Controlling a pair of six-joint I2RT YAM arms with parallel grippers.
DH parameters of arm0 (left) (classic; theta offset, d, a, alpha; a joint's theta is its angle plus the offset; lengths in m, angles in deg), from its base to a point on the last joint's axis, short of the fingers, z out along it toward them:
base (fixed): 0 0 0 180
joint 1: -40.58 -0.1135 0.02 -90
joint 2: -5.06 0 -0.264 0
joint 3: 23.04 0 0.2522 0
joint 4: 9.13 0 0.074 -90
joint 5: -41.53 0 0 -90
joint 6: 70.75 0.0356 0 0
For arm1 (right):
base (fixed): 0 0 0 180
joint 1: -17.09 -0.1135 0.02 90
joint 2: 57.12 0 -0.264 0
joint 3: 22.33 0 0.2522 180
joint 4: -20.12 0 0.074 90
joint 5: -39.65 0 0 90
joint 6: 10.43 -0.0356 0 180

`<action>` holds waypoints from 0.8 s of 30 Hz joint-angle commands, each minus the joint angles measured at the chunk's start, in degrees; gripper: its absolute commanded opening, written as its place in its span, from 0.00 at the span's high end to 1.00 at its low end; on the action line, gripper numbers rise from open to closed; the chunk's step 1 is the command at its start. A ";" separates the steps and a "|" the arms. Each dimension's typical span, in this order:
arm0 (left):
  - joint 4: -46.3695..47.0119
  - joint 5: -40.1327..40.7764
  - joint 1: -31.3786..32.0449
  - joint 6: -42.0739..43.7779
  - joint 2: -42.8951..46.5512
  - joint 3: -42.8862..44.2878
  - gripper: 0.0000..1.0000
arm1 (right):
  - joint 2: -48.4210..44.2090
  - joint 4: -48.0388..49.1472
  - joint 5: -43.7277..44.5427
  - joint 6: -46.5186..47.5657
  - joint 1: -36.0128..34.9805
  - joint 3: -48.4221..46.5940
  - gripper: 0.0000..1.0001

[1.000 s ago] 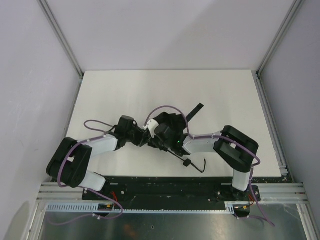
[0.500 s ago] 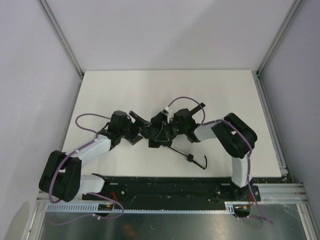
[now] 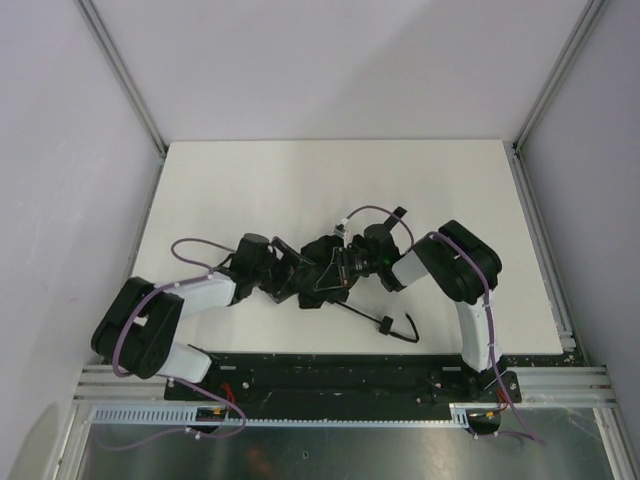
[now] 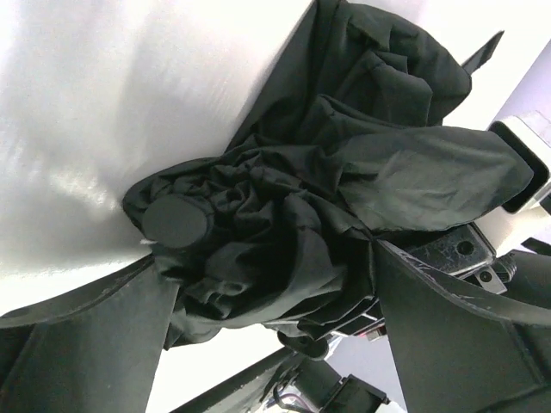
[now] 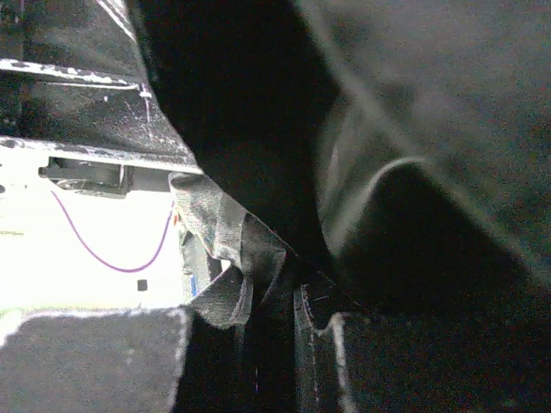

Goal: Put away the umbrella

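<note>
The umbrella (image 3: 320,287) lies mid-table as a bunched black canopy, its thin shaft running toward the near right to the knob handle (image 3: 383,322) and wrist strap (image 3: 411,331). My left gripper (image 3: 291,276) stands open at its left side. In the left wrist view the crumpled canopy (image 4: 344,172) and its round end cap (image 4: 176,221) sit between the spread fingers (image 4: 86,344) of the left gripper (image 4: 271,267). My right gripper (image 3: 337,267) comes in from the right, shut on a fold of umbrella fabric (image 5: 225,249), which sits pinched in the right gripper (image 5: 267,344).
The white table (image 3: 250,190) is walled by grey panels with metal rails (image 3: 120,70) at the sides. A black strap end (image 3: 398,213) sticks out behind the right wrist. Purple cables (image 3: 190,248) loop over both arms.
The left gripper has let go and opened wide, drawn back to the left, then returned to the canopy. The right arm has swung its elbow a little inward while keeping its pinch on the fabric.
</note>
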 commanded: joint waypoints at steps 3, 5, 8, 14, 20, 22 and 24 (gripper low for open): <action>2.22 4.32 3.10 -1.07 -4.89 -2.49 0.15 | 5.67 -3.17 -1.57 -6.78 -0.14 3.53 1.00; 2.97 5.62 3.40 0.76 -6.29 -2.90 0.24 | 5.23 -3.06 -1.75 -6.17 -0.18 3.50 1.00; 4.83 6.67 3.62 3.71 -7.36 -3.20 0.41 | 4.50 -3.83 -2.27 -5.10 -0.22 3.45 1.00; 6.50 7.81 3.96 5.77 -6.22 -4.82 0.87 | 1.70 -11.46 0.28 0.51 -0.67 2.48 0.91; 6.50 8.07 4.32 5.08 -4.57 -5.88 1.00 | -5.01 -25.61 7.54 9.67 -1.39 -1.61 0.56; 6.46 8.29 4.45 4.72 -3.51 -6.23 1.00 | -8.36 -33.61 11.18 14.25 -1.71 -4.13 0.42; 6.25 8.46 4.53 4.36 -2.60 -6.43 1.00 | -12.08 -40.38 15.46 18.51 -2.09 -6.52 0.29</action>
